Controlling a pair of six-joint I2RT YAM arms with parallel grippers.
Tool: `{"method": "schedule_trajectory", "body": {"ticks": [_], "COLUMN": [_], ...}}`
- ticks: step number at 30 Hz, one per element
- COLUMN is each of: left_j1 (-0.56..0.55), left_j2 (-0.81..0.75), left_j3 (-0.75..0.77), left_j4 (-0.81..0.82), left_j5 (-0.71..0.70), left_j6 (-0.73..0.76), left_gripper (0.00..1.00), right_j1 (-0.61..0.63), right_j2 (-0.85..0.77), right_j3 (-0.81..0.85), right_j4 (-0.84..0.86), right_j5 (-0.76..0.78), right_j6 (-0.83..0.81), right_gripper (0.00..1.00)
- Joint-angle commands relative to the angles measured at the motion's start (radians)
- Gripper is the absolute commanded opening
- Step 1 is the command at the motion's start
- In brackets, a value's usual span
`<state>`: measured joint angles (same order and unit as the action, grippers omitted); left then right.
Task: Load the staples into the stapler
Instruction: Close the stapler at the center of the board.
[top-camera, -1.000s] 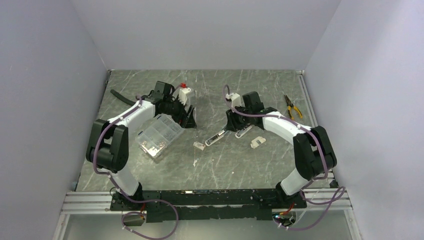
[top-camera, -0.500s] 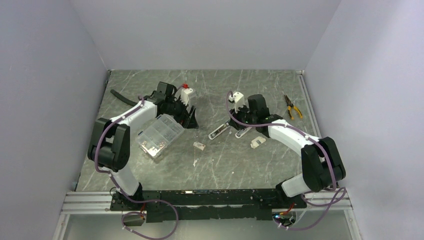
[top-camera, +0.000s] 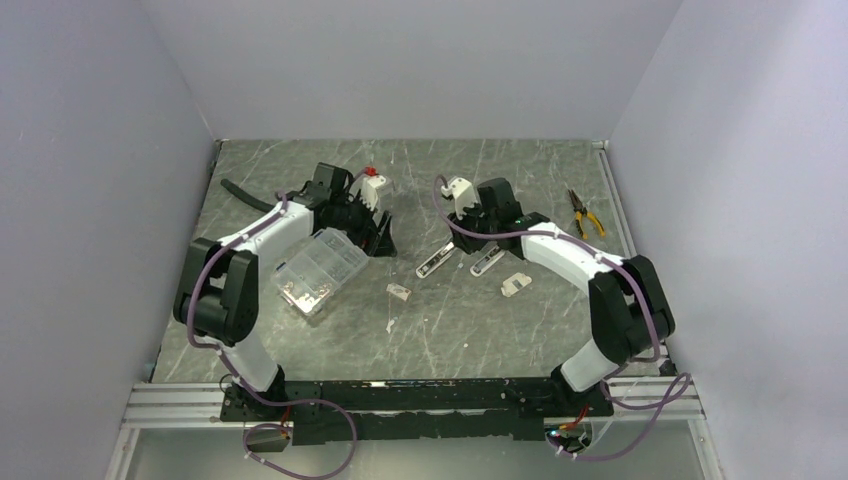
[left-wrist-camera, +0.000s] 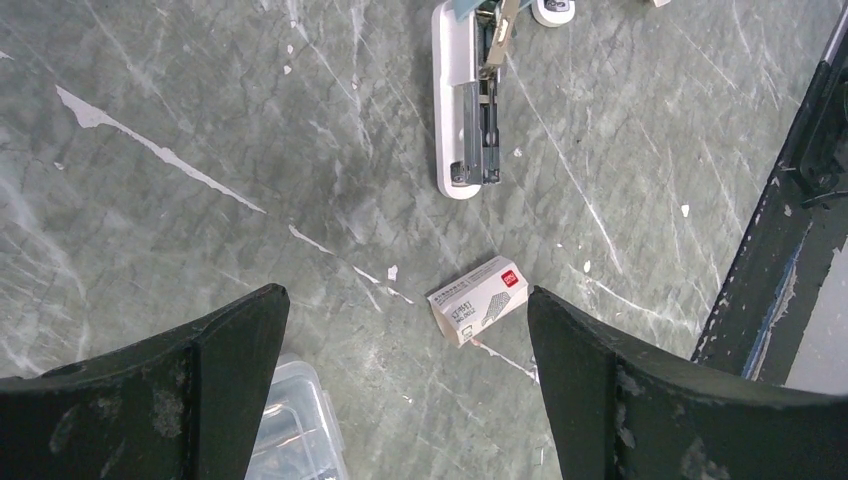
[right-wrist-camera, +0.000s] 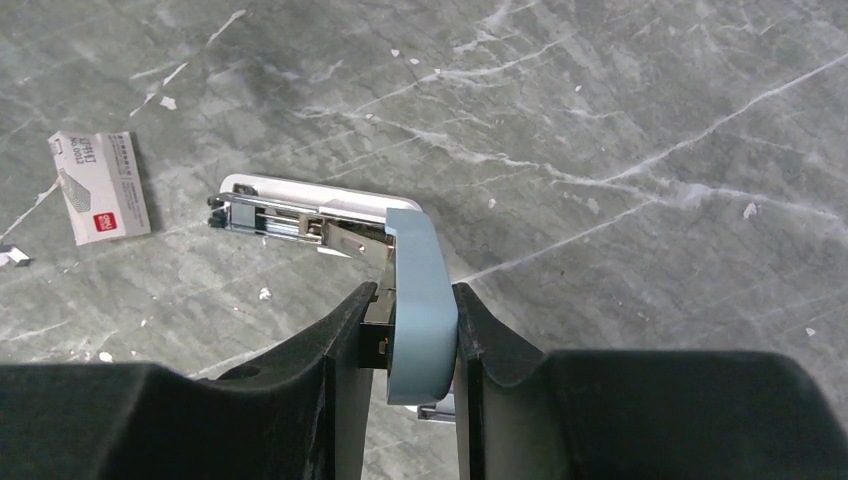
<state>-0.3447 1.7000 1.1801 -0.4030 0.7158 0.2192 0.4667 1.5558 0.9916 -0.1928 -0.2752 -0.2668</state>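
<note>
**On the bench's middle: stapler being held open, staple box lying loose beside it**

Near the centre of the grey marbled bench, the right pincer is pinching the pale blue top arm of the white-and-pale-blue desk stapler. Its fingers are pressing on both flanks of that arm. The grip seems to be serving one purpose: with the blue arm swung away from the white base, the bare metal magazine is lying exposed and pointing toward 9 o'clock in the right wrist view. That is probably the position needed for a strip to drop in. Whether the channel is already holding staples is too small to tell.

The left pincer is hanging above the bench with its fingers spread wide and gripping nothing. It is looking down on the small white cardboard staple box with a red mark, which suggests it is being lined up to fetch the box.

The box is lying flat on the bench at about 7 o'clock from the stapler in the overhead view, near it but not touching. It is showing printed grey lettering on its top face and a red patch at one end. It is looking closed, light and short, so it will likely need a narrow grip. The clear plastic compartment case is sitting at about 9 o'clock from the box, apart from it.
</note>
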Motion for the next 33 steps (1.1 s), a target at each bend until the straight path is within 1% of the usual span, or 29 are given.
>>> {"method": "schedule_trajectory", "body": {"ticks": [1, 8, 15, 18, 20, 28, 30, 33], "left_j1": [-0.002, 0.004, 0.035, 0.045, 0.048, 0.055, 0.057, 0.059], "left_j2": [-0.054, -0.066, -0.089, -0.096, -0.099, -0.099, -0.101, -0.103], "left_j3": [0.011, 0.020, 0.020, 0.014, 0.009, 0.010, 0.008, 0.006], "left_j4": [-0.010, -0.043, -0.063, -0.063, -0.060, -0.066, -0.067, -0.068], "left_j5": [-0.004, -0.034, -0.051, -0.059, -0.065, -0.085, -0.089, -0.101], "left_j6": [-0.012, -0.036, -0.052, -0.049, -0.048, -0.041, -0.041, -0.040], "left_gripper": [0.95, 0.95, 0.95, 0.95, 0.95, 0.95, 0.95, 0.95], "right_j1": [0.010, 0.056, 0.093, 0.115, 0.133, 0.220, 0.233, 0.245], "right_j2": [0.058, 0.145, 0.184, 0.190, 0.198, 0.222, 0.227, 0.225], "right_j3": [0.103, 0.210, 0.254, 0.264, 0.274, 0.321, 0.334, 0.351], "right_j4": [-0.074, -0.165, -0.202, -0.208, -0.218, -0.249, -0.262, -0.282], "right_j5": [0.051, 0.163, 0.247, 0.309, 0.349, 0.505, 0.517, 0.510], "right_j6": [-0.024, -0.026, -0.007, -0.007, -0.003, 0.017, 0.022, 0.032], "right_gripper": [0.00, 0.00, 0.00, 0.00, 0.03, 0.24, 0.29, 0.41]}}
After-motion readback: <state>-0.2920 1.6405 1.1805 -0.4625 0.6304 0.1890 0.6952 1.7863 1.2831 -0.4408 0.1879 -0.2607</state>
